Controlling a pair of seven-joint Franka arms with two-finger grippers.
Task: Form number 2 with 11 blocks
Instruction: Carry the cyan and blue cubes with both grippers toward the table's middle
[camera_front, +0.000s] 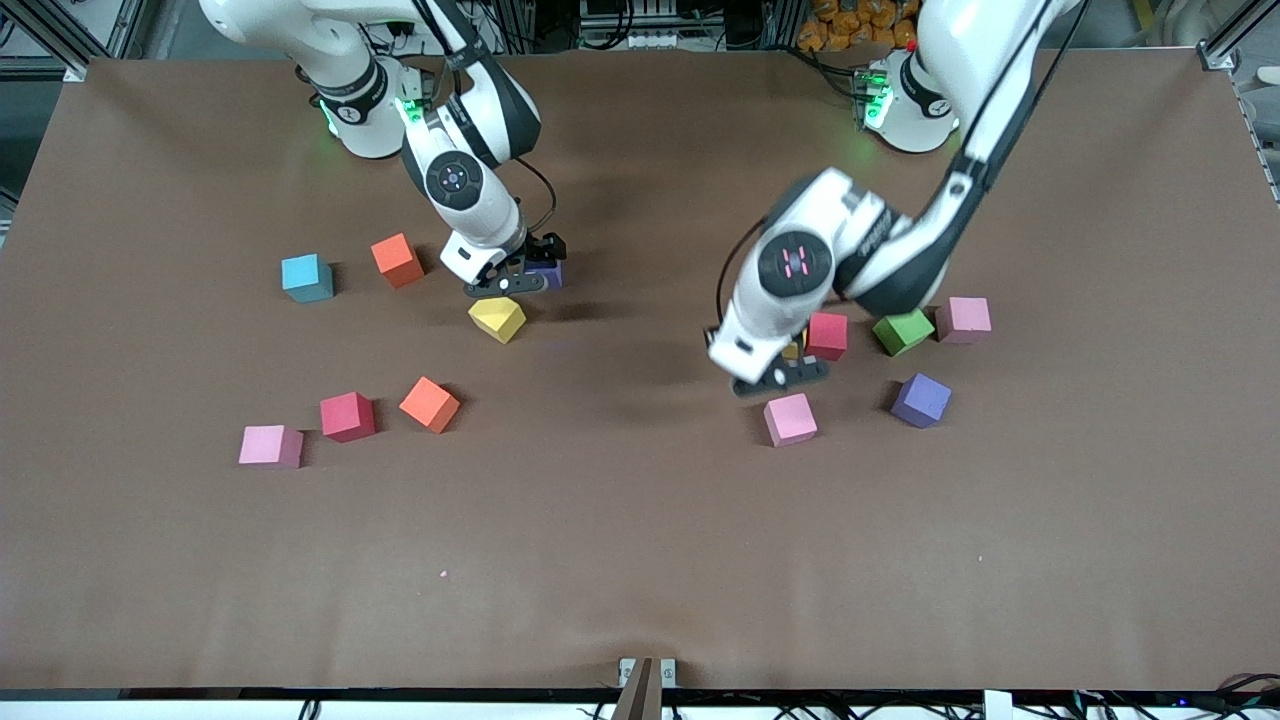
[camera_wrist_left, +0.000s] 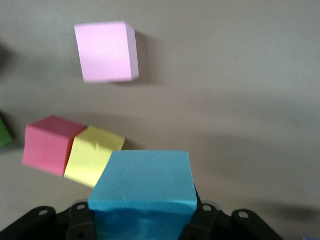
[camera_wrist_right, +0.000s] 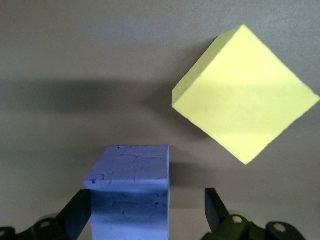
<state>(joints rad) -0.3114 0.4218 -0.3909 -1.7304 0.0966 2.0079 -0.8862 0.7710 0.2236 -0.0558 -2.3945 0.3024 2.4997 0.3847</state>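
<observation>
My left gripper (camera_front: 785, 375) (camera_wrist_left: 142, 220) is shut on a blue block (camera_wrist_left: 145, 175), which the front view hides. Next to it lie a yellow block (camera_front: 793, 350) (camera_wrist_left: 93, 156), a red block (camera_front: 827, 335) (camera_wrist_left: 47, 145) and a pink block (camera_front: 790, 418) (camera_wrist_left: 106, 51). My right gripper (camera_front: 522, 275) (camera_wrist_right: 147, 210) stands open around a purple block (camera_front: 550, 275) (camera_wrist_right: 131, 180); one finger touches it and the other stands apart. A second yellow block (camera_front: 497, 318) (camera_wrist_right: 245, 107) lies just nearer the front camera. The blocks lie scattered, and the number 2 is not in view.
Toward the right arm's end lie a teal-blue block (camera_front: 307, 277), two orange blocks (camera_front: 397, 259) (camera_front: 430, 404), a red block (camera_front: 347, 416) and a pink block (camera_front: 270, 446). Toward the left arm's end are a green cube (camera_front: 903, 330), a pink block (camera_front: 963, 319) and a purple block (camera_front: 921, 400).
</observation>
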